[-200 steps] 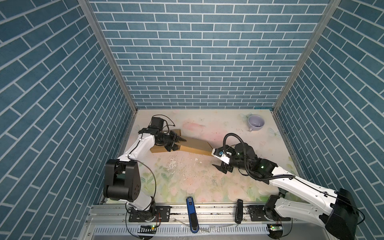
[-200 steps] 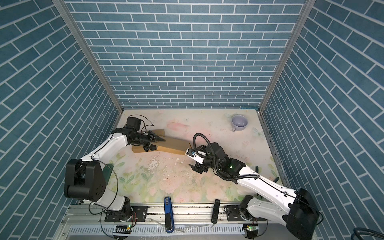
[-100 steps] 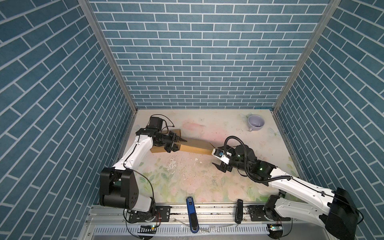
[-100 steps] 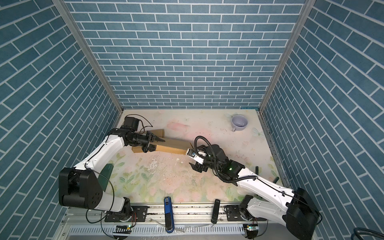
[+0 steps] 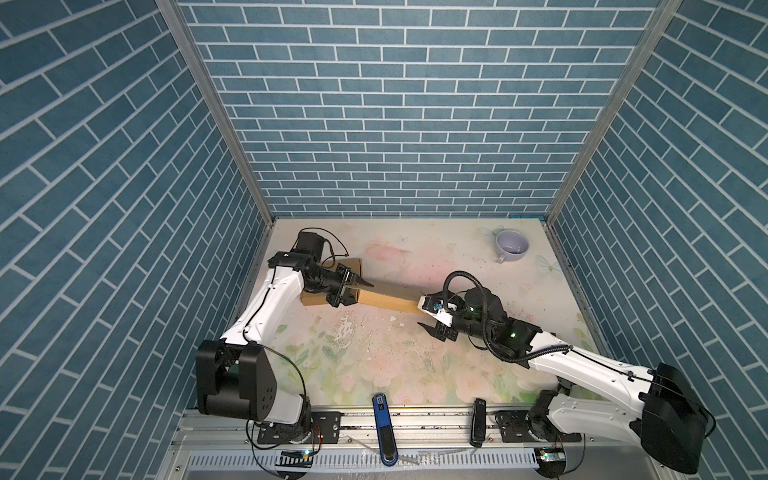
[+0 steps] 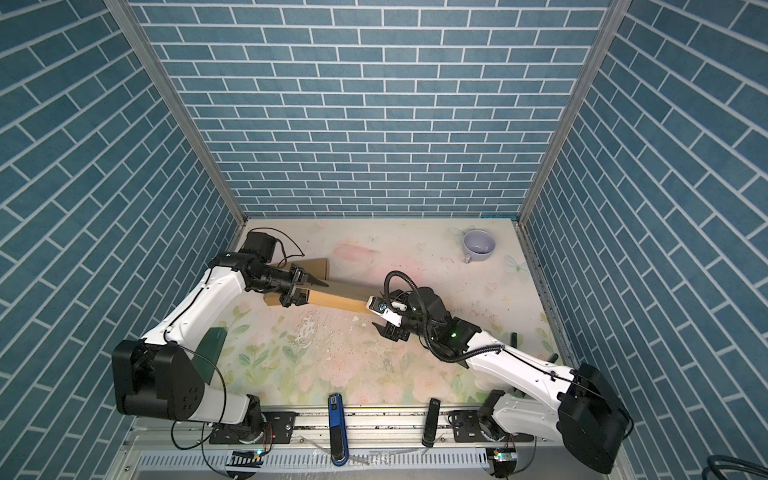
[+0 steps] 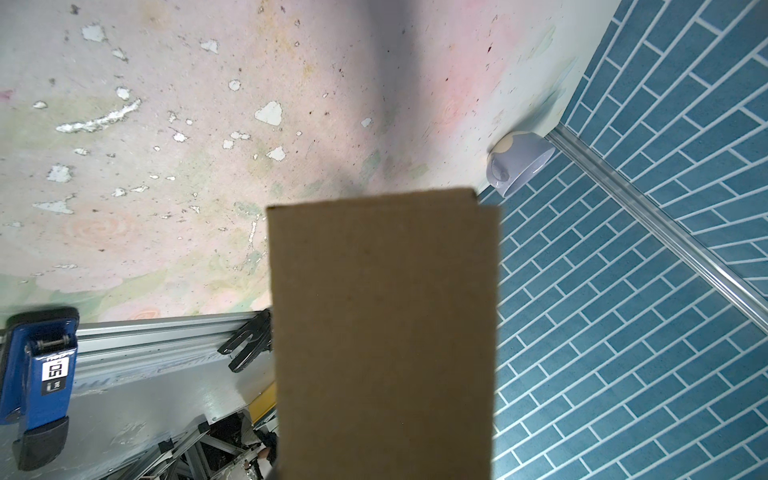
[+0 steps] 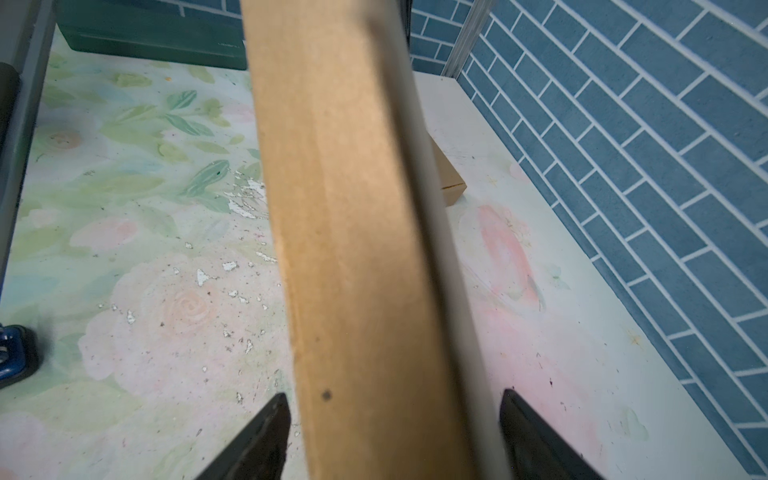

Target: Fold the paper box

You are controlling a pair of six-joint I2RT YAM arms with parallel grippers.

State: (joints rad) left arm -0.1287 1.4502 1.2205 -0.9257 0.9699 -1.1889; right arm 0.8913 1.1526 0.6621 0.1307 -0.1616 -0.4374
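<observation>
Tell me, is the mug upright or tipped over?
Upright: in both top views the mug stands on its base, rim facing up, its inside visible.

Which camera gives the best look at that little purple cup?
Both top views: the cup sits whole near the back wall, its inside visible. The left wrist view catches it small, from the side; the right wrist view misses it.

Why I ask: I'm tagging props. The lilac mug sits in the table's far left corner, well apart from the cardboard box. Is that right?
Wrong side only: the lilac mug sits in the far right corner of the table, as both top views show. It is indeed well apart from the cardboard box.
</observation>
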